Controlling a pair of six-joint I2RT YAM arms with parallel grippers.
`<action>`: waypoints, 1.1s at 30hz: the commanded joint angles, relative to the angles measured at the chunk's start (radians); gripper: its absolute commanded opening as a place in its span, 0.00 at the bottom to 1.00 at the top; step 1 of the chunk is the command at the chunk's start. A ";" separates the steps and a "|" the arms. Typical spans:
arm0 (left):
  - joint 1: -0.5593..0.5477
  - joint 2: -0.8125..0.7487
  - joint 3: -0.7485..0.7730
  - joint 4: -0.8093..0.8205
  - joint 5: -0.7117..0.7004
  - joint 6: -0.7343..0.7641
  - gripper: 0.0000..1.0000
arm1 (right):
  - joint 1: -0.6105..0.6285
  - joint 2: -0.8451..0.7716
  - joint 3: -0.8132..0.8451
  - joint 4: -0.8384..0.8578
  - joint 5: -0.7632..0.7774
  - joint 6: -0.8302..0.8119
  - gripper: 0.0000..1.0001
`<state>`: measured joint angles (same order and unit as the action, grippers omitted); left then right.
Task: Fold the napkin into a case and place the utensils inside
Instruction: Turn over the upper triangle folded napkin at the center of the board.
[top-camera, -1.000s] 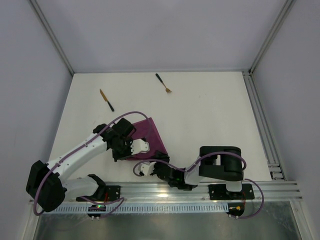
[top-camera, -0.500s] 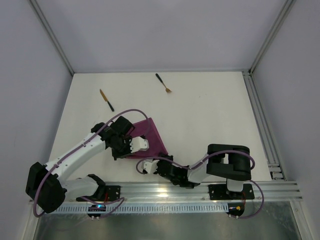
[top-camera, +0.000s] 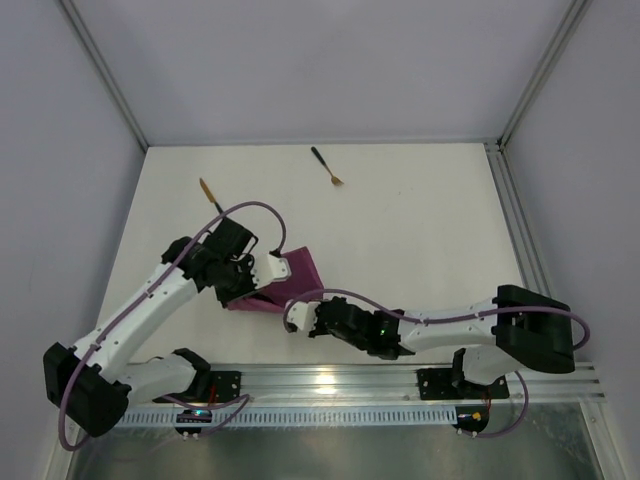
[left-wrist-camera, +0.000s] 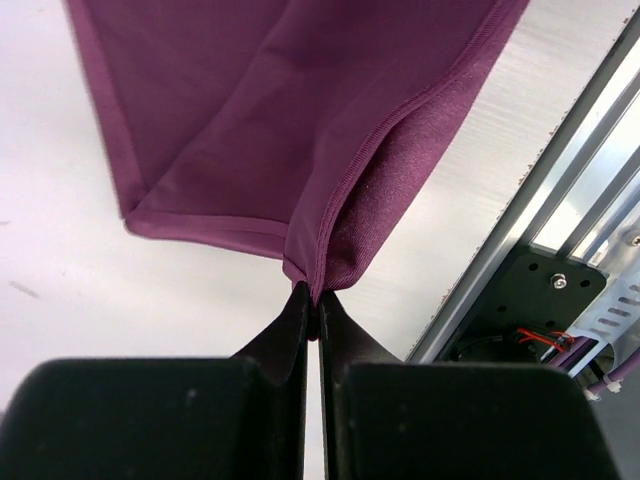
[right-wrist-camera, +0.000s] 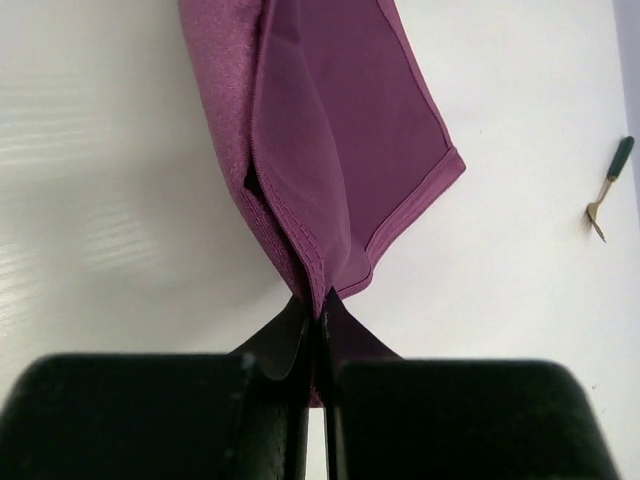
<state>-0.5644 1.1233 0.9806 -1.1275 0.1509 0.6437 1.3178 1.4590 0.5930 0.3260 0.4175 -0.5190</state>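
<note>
Since a second ago, your right claw (top-camera: 295, 311) has snapped shut on the napkin (top-camera: 300, 268), which has bunched narrower. From above, your left claw (top-camera: 268, 272) pinches the cloth's other side, while the knife (top-camera: 206, 187) and fork (top-camera: 328, 168) lie well beyond both claws. Your left wrist view shows the jaws clamped on a folded corner right at the tips. Your right wrist view shows the jaws together on a hem, with the fork far off to the right.

top view looks down from behind; wrist views closely share the napkin (left-wrist-camera: 300, 120).
</note>
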 joint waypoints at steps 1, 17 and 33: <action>0.017 -0.043 0.098 -0.064 -0.051 -0.029 0.00 | -0.037 -0.092 0.086 -0.209 -0.158 0.060 0.04; 0.063 -0.132 0.265 -0.086 -0.353 -0.107 0.00 | -0.086 -0.118 0.525 -0.743 -0.500 0.148 0.04; 0.144 -0.149 0.264 0.190 -0.867 -0.015 0.00 | -0.107 0.248 0.870 -0.468 -0.916 0.516 0.04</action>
<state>-0.4599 0.9802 1.2377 -1.0798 -0.4835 0.5591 1.1999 1.6646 1.4197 -0.2584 -0.3264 -0.1627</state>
